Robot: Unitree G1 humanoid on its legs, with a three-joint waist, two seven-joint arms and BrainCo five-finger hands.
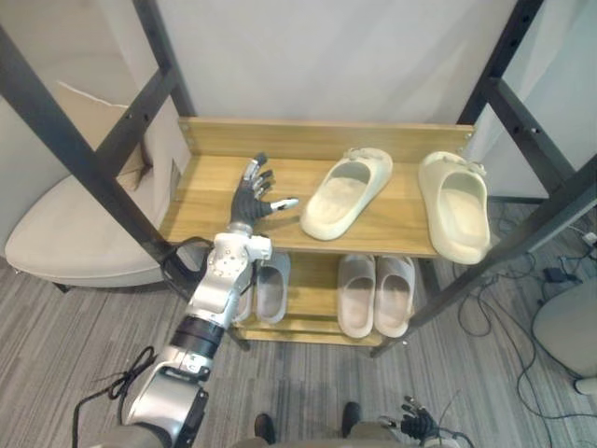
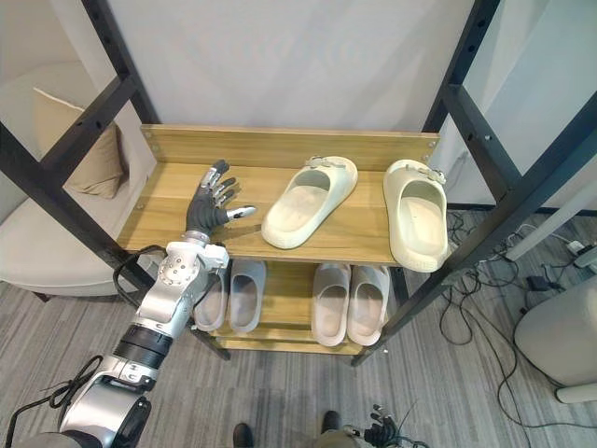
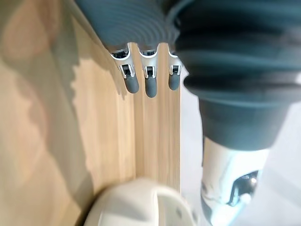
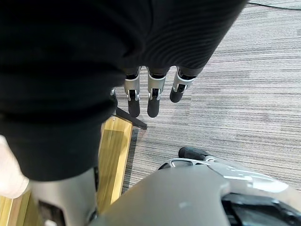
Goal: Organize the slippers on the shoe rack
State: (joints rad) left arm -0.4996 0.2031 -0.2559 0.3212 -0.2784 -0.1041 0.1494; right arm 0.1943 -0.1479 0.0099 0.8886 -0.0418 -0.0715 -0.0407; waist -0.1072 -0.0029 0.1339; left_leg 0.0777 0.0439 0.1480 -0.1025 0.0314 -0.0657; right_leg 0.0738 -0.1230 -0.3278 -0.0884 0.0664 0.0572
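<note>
Nearest, low over the carpet (image 4: 235,94): right robot hand (image 4: 148,101), fingers straight and slack, empty, idle.

Next, on the lower shelf (image 1: 312,291) of the shoe rack (image 1: 326,138): grey pair (image 1: 266,287) at the left, pale pair (image 1: 375,293) beside it, each pair lying side by side. Nothing to fix there, by the look of it.

Above that, left robot hand (image 1: 250,201) over the bare left part of the top shelf (image 1: 201,210). Fingers spread and open, thumb out toward the slippers, nothing held. Hovers just beside the angled cream slipper (image 1: 347,193), apart from it.

Further right, the straight cream slipper (image 1: 454,203), well apart from its mate, near end at or just past the front edge of the shelf.

Likely trouble from here:
- Nudged with flat fingers at one end, the angled slipper probably spins instead of sliding, ending more crooked.
- Pushed too far right, could strike the straight slipper and tip it off the front edge, already the weak spot.
- Gripped on the smooth rounded rim, may slip loose and drop onto the pairs below.
- A long reach across for the left arm, with a risk of dragging the forearm along the shelf front.
</note>
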